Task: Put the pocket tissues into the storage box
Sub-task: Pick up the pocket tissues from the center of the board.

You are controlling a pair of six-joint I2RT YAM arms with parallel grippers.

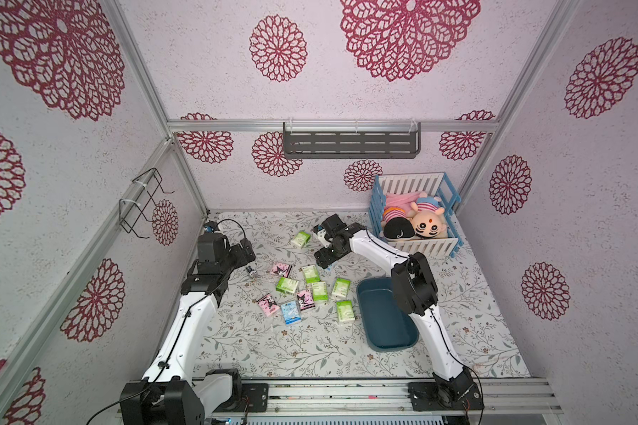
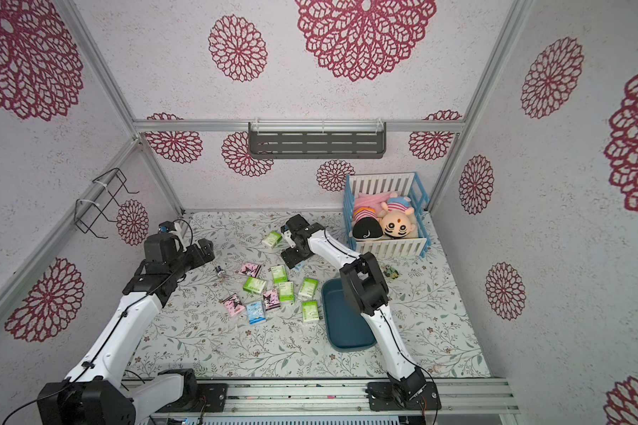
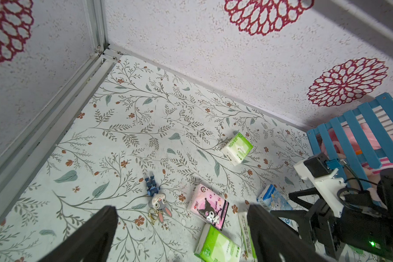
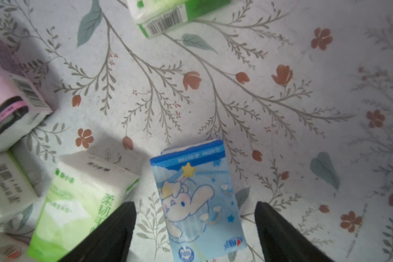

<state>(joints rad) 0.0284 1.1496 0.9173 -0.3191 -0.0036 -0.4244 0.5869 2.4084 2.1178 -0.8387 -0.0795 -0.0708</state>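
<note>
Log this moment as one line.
left gripper: open, empty | right gripper: open, straddling light blue tissue pack on table | storage box: no packs visible inside

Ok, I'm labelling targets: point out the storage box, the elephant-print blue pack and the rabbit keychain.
storage box [image 1: 382, 320]: in a top view, bare inner floor.
elephant-print blue pack [image 4: 192, 200]: right wrist view, elephant picture.
rabbit keychain [image 3: 157, 201]: left wrist view, grey head.

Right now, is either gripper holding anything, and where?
Nothing is held. The right gripper is open over a light blue pack, jaws clear of its sides; the left gripper is open and empty.
</note>
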